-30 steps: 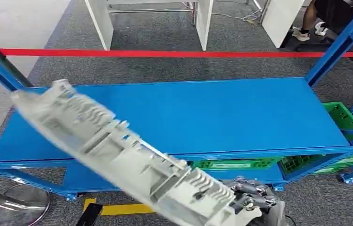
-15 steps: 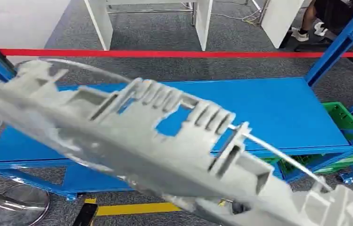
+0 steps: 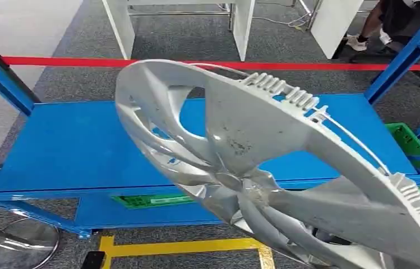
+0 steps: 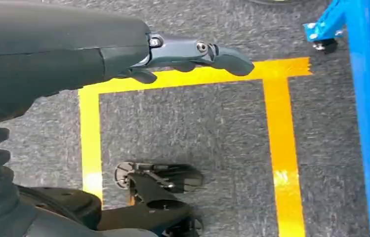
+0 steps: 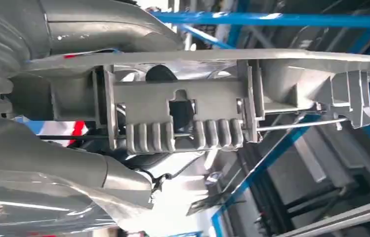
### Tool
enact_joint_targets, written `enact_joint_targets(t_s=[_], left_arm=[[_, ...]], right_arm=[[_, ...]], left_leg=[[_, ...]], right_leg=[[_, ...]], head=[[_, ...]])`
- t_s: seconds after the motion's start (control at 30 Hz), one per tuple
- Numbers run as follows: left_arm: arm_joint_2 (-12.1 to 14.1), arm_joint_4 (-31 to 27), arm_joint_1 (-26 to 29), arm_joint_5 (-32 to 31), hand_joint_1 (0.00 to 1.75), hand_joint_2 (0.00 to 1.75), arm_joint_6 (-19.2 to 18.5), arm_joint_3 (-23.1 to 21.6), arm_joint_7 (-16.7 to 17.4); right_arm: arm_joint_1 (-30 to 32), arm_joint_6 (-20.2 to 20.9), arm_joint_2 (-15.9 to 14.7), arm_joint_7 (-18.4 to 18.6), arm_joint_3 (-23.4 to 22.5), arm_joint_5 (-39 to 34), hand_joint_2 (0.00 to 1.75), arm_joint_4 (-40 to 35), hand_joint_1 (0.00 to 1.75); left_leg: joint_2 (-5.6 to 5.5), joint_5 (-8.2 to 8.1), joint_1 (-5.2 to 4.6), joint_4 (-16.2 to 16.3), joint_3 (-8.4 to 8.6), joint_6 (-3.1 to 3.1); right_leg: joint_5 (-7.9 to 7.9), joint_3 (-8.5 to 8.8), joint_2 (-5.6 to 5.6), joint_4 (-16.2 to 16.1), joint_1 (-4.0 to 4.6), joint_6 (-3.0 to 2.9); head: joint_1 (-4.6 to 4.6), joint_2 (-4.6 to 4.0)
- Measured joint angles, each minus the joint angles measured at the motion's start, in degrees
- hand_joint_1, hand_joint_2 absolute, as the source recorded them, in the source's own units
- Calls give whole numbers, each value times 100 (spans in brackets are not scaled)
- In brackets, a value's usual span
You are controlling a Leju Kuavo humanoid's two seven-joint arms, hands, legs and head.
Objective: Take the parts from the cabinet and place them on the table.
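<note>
A large silver hubcap is held up in front of the head camera, tilted, its spoked front face turned toward the viewer, with ribbed clips and a thin wire ring running along its upper rim. It hangs in the air above the near edge of the blue tabletop, not touching it, and covers much of the tabletop's right half. In the right wrist view the right hand grips the hubcap at its rim: the thick grey thumb lies over one face and the rest of the hand under the other, with the ribbed clips of the rim just beyond.

The left hand hangs low over the grey carpet, holding nothing, its fingers stretched out and loosely apart above a square of yellow tape on the floor.

Beyond the tabletop a red line crosses the carpet, with white furniture legs behind it. Green crates sit at the right, beside the blue frame. A person's legs show at the top right.
</note>
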Motion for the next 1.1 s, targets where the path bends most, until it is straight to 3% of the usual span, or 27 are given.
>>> enact_joint_targets(t_s=[0.07, 0.1, 0.13, 0.17, 0.23, 0.27, 0.3, 0.4, 0.43, 0.47, 0.5, 0.57, 0.6, 0.63, 0.67, 0.73, 0.77, 0.8, 0.83, 0.93, 0.97, 1.0, 1.07, 1.1], left_arm=[[-2, 20, 49, -17, 0, 175, -63, 24, 17], [20, 26, 67, -37, 0, 175, -161, 41, 54], [42, 33, 86, -59, 0, 175, -239, 61, 81], [72, 33, 98, -70, 0, 175, -299, 79, 111], [112, 33, 100, -68, 0, 175, -350, 103, 133], [140, 33, 102, -68, 0, 175, -361, 107, 136], [190, 35, 102, -68, 0, 175, -363, 111, 140], [227, 37, 124, -68, 0, 175, -348, 116, 146], [236, 39, 138, -68, 0, 175, -337, 120, 149], [249, 39, 141, -70, 0, 175, -330, 129, 149], [254, 39, 146, -79, 0, 175, -323, 135, 151], [264, 39, 150, -94, 0, 175, -315, 140, 149], [264, 39, 154, -98, 0, 175, -313, 144, 151], [269, 39, 157, -118, 0, 175, -306, 148, 151], [271, 39, 157, -127, 0, 175, -299, 151, 151], [284, 39, 153, -146, 0, 175, -297, 151, 162], [297, 39, 152, -157, 0, 175, -295, 151, 164], [313, 39, 145, -171, 0, 175, -293, 151, 166], [308, 39, 145, -190, 0, 175, -286, 151, 166], [308, 39, 161, -199, 0, 175, -264, 153, 184], [284, 46, 151, -201, 0, 175, -256, 155, 186], [293, 46, 148, -208, 0, 175, -240, 159, 201], [295, 46, 147, -216, 0, 175, -212, 179, 210], [289, 46, 146, -234, 0, 175, -212, 197, 214]], right_arm=[[42, 31, 28, 4, -139, 33, 175, 2, 175], [87, 39, 55, 4, -196, 46, 175, 9, 175], [116, 39, 81, 2, -236, 66, 175, 18, 175], [124, 26, 103, 2, -266, 89, 175, 30, 175], [146, -9, 138, 5, -295, 116, 175, 52, 175], [146, -13, 151, 4, -301, 120, 175, 57, 175], [145, -15, 168, 4, -308, 122, 175, 72, 175], [182, -48, 216, 7, -349, 122, 175, 96, 175], [183, -61, 221, 7, -367, 122, 175, 109, 175], [176, -72, 232, 4, -384, 122, 175, 118, 175], [174, -77, 243, 4, -397, 118, 175, 131, 175], [175, -77, 245, 4, -415, 103, 175, 171, 175], [171, -83, 245, 4, -424, 111, 175, 199, 175], [166, -99, 245, 4, -426, 131, 175, 236, 175], [160, -120, 245, 7, -424, 142, 175, 269, 175], [150, -162, 245, 7, -413, 181, 175, 332, 175], [143, -175, 245, 7, -408, 190, 175, 350, 175], [137, -197, 245, 7, -406, 201, 175, 372, 175], [127, -217, 245, 4, -404, 216, 175, 391, 175], [104, -381, 240, 7, -380, 247, 175, 461, 175], [107, -491, 236, 5, -376, 277, 175, 483, 175], [99, -585, 232, 4, -369, 302, 175, 500, 175], [76, -733, 203, 4, -362, 358, 175, 540, 175], [79, -794, 181, 7, -354, 378, 175, 571, 175]], left_leg=[[47, 0, -1, 23, -35, 0], [65, 1, 0, 37, -53, -2], [74, 4, 6, 52, -66, -10], [82, 6, 17, 64, -74, -21], [81, -7, 45, 109, -86, -72], [76, -18, 47, 148, -100, -123], [59, -14, 9, 196, -155, -173], [62, 51, 8, 222, -182, -263], [59, 44, 17, 235, -195, -288], [40, -138, 33, 330, -244, -322], [31, -440, 34, 622, -347, -343], [27, -1003, 36, 1497, -618, -365], [26, -1147, 36, 1844, -694, -362], [25, -1132, 34, 1982, -679, -351], [24, -954, 32, 1866, -548, -322], [18, -470, 11, 996, 2, -230], [-7, -350, -15, 468, 320, -162], [-22, -479, -35, 102, 528, -123], [-24, -477, -42, -49, 582, -135], [-19, -348, -71, -75, 433, -111], [30, -276, -27, -117, 408, -92], [25, -222, -31, -115, 337, -48], [43, -123, -41, -96, 202, -13], [59, -58, -51, -84, 115, -9]], right_leg=[[-447, -371, -19, 941, -23, 52], [-553, -513, -24, 1308, -31, 75], [-485, -511, -30, 1349, -46, 89], [-281, -361, -40, 1105, -67, 99], [196, 200, -90, 92, -116, 137], [131, 417, -114, -313, -123, 180], [160, 493, -90, -343, -82, 111], [159, 392, -64, -282, -72, 27], [196, 346, -73, -298, -89, -33], [234, 342, -85, -306, -99, -99], [265, 271, -90, -306, -93, -170], [341, 155, -94, -300, -66, -236], [379, 103, -97, -298, -49, -244], [417, 56, -96, -297, -32, -251], [460, 4, -94, -295, -12, -256], [532, -65, -79, -294, 22, -250], [565, -82, -73, -294, 28, -243], [595, -102, -73, -291, 55, -215], [633, -124, -77, -292, 43, -186], [803, -166, -78, -337, 16, -48], [660, -204, -65, -275, 2, -36], [382, -312, -77, -138, 5, -12], [-280, -473, -76, 617, -15, 25], [-493, -552, -76, 1076, -15, 48]], head=[[7, 0], [15, 0], [13, 0], [13, 0], [15, 0], [13, 0], [57, 0], [37, 0], [41, 0], [29, 0], [13, 0], [2, 0], [0, 0], [2, 0], [-2, 0], [2, 0], [0, 0], [9, 0], [13, 0], [6, 0], [-7, 0], [19, 0], [57, 0], [50, 0]])
